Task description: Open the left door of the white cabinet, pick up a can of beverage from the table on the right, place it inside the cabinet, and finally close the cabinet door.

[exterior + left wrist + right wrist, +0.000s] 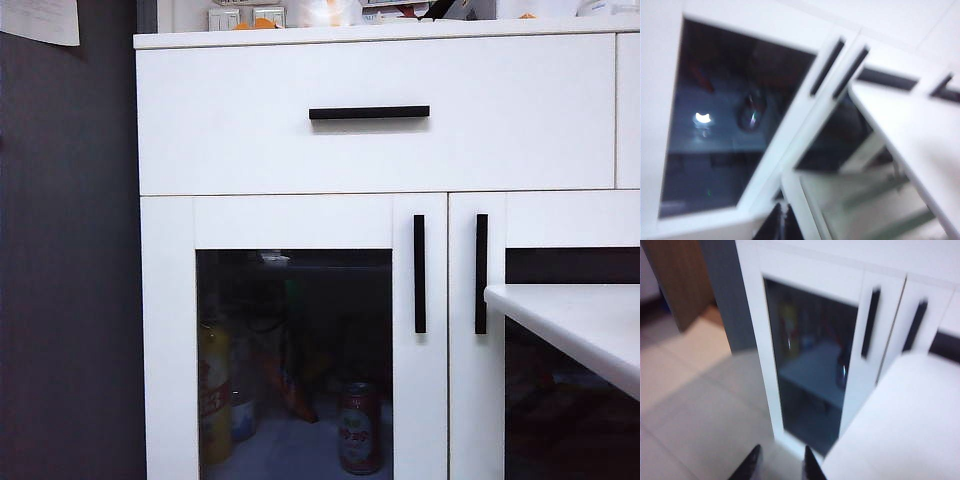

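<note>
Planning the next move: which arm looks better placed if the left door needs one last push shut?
Neither clearly: left door already looks shut, can inside. Right gripper is empty, apart; left gripper isn't clearly visible.

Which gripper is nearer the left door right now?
The left one. Both are back from the closed left door: the left gripper faces it; the right gripper hangs over floor.

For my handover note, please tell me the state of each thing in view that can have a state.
left door: closed
right door: closed
drawer: shut
can of beverage: upright inside the white cabinet, behind the glass
yellow bottle: upright inside
left gripper: shut, empty, away from the door
right gripper: slightly open, empty, over the floor
</note>
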Controlling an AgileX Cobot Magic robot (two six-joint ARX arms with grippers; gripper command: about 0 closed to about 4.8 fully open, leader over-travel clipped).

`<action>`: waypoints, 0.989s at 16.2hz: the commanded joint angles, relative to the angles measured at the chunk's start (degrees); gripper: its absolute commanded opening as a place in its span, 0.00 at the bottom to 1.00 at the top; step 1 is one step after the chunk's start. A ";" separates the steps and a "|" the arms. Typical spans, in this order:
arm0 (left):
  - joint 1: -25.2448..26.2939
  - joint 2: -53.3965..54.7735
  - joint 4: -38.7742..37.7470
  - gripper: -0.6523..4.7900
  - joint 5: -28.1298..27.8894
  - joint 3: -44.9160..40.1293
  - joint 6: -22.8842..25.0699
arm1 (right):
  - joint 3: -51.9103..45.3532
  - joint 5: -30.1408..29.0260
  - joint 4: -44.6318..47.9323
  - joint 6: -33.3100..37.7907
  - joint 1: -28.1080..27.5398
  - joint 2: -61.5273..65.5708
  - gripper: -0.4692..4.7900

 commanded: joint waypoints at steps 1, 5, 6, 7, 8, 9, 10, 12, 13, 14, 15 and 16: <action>8.15 -3.87 0.26 0.11 2.45 -0.92 -0.13 | -3.10 -0.50 1.60 0.11 -3.50 -4.96 0.29; 23.02 -3.65 0.96 0.11 2.14 -2.43 -0.15 | -10.58 0.09 2.71 0.11 -12.90 -4.85 0.29; 25.44 -3.65 0.96 0.11 2.01 -3.17 -0.13 | -12.41 0.07 2.71 0.11 -14.64 -4.85 0.29; 27.10 -3.65 0.92 0.11 1.99 -3.89 -0.13 | -14.62 0.11 2.69 0.11 -16.52 -4.85 0.29; 28.76 -3.65 0.92 0.11 1.81 -4.83 -0.13 | -16.48 0.09 2.62 0.11 -18.05 -4.85 0.29; 29.77 -3.65 0.94 0.11 1.86 -5.70 -0.13 | -18.38 0.26 3.80 0.57 -19.47 -4.85 0.29; 30.53 -3.65 0.96 0.11 1.68 -6.95 -0.13 | -19.28 0.26 6.88 0.63 -20.70 -4.87 0.29; 30.75 -3.65 2.91 0.11 1.60 -7.98 -0.13 | -20.17 0.24 11.19 0.63 -21.97 -4.87 0.29; 30.75 -3.65 6.21 0.11 1.62 -9.11 -0.11 | -21.00 0.09 14.25 0.63 -22.16 -4.87 0.29; 30.64 -3.65 5.75 0.11 2.03 -9.18 -0.13 | -22.91 0.13 20.37 0.61 -22.18 -4.87 0.29; 30.64 -3.65 5.77 0.11 2.01 -9.18 -0.13 | -23.28 0.04 21.99 0.57 -22.16 -4.87 0.29; 30.67 -3.65 5.77 0.11 2.01 -9.18 -0.13 | -23.30 0.09 21.94 0.61 -22.16 -4.87 0.29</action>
